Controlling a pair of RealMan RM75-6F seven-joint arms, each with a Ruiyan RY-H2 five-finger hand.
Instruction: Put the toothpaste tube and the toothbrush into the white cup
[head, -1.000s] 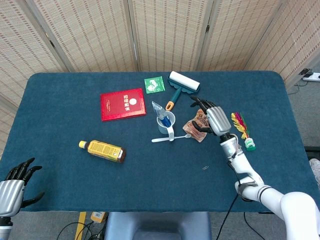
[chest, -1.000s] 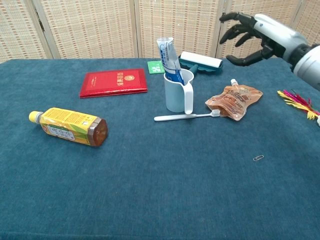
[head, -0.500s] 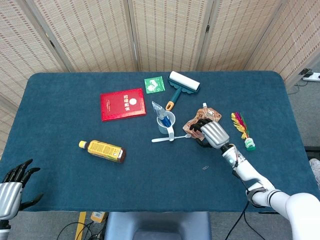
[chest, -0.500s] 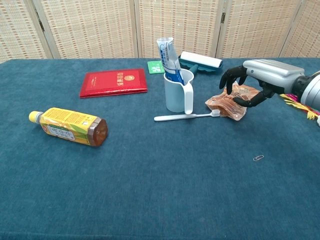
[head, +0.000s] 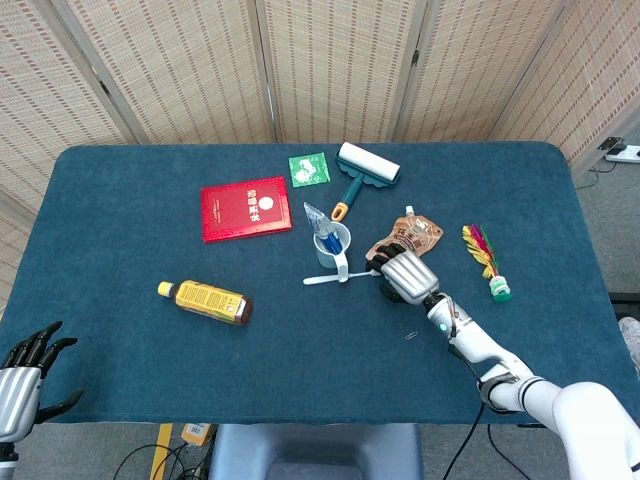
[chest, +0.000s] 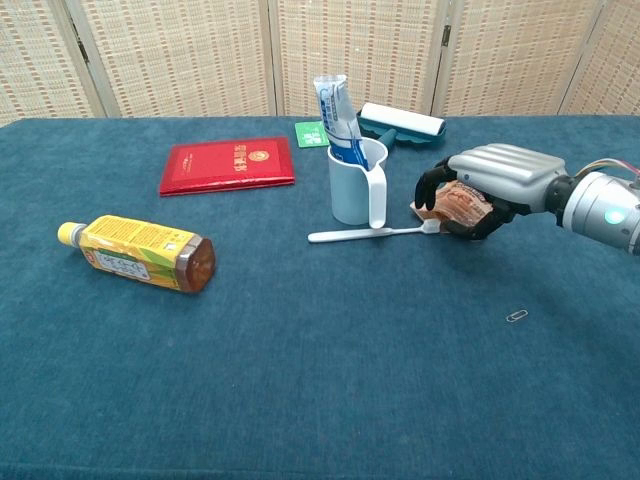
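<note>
The white cup (head: 334, 247) (chest: 357, 184) stands mid-table with the toothpaste tube (head: 317, 221) (chest: 336, 116) upright inside it. The white toothbrush (head: 338, 279) (chest: 368, 234) lies flat on the cloth just in front of the cup, its head pointing right. My right hand (head: 405, 275) (chest: 487, 184) arches palm-down over the brush head and the orange pouch (head: 411, 236) (chest: 461, 200), fingers curved down around the pouch's near end, gripping nothing that I can see. My left hand (head: 21, 375) hangs off the table's near-left corner with its fingers spread and empty.
A red booklet (head: 246, 208) (chest: 228, 164) lies left of the cup, and a yellow bottle (head: 205, 301) (chest: 137, 253) lies on its side nearer the front. Behind the cup are a lint roller (head: 362, 170) and a green packet (head: 309, 168). A feather shuttlecock (head: 485, 259) and a paperclip (chest: 516, 316) are to the right.
My right hand has come down from above the table and moved left, to the pouch's near end beside the toothbrush head. The left hand barely moved at the corner.
</note>
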